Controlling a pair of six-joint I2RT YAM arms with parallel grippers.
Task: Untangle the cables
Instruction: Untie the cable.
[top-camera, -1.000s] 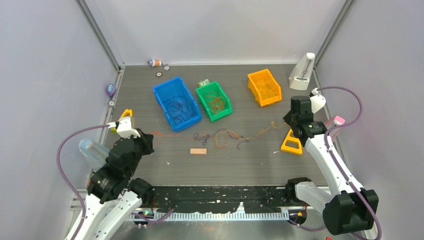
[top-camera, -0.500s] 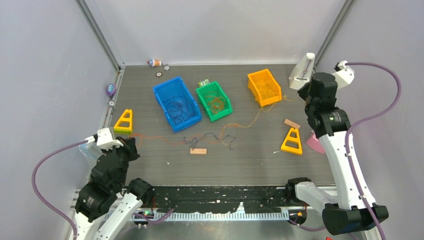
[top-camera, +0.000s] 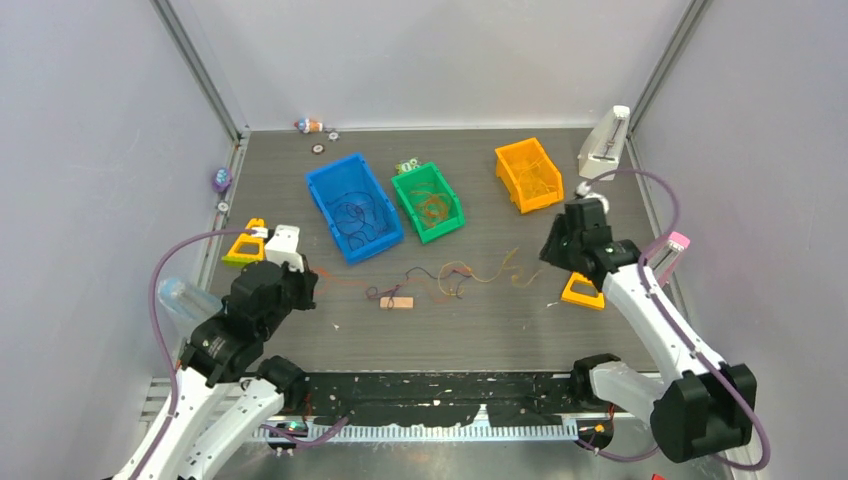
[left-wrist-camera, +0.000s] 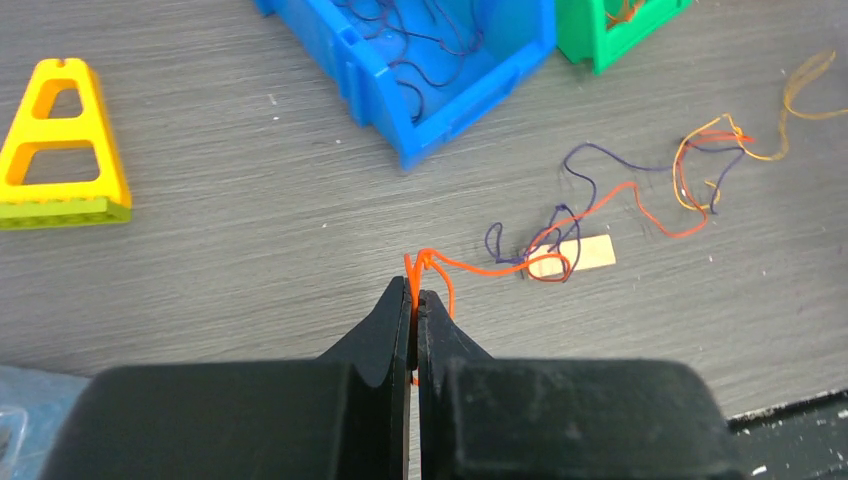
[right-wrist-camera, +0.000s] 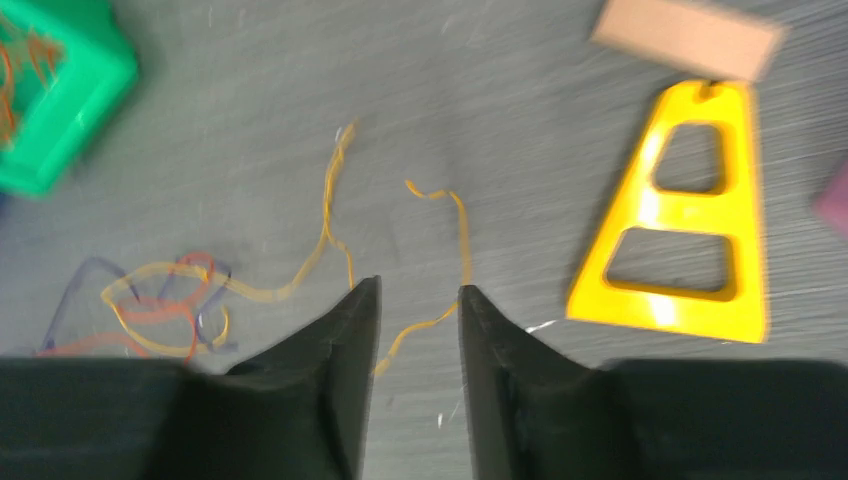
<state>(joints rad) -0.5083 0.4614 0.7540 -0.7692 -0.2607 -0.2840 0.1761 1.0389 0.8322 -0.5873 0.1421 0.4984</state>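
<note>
walls (top-camera: 430, 60): plain pale grey panels on three sides | corners: slanting metal posts (top-camera: 200, 70) at the back (one each side) | surface (top-camera: 480, 330): dark grey, fine streaked grain | near edge: black strip (top-camera: 440, 395) | light: even, soft, faint shadows

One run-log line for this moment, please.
left gripper: shut on orange cable | right gripper: open above yellow cable | cables: loose tangle beside wood block

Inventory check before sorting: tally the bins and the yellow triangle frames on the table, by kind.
Bins: 3 (blue bin, green bin, orange bin)
Yellow triangle frames: 2
Total: 5
</note>
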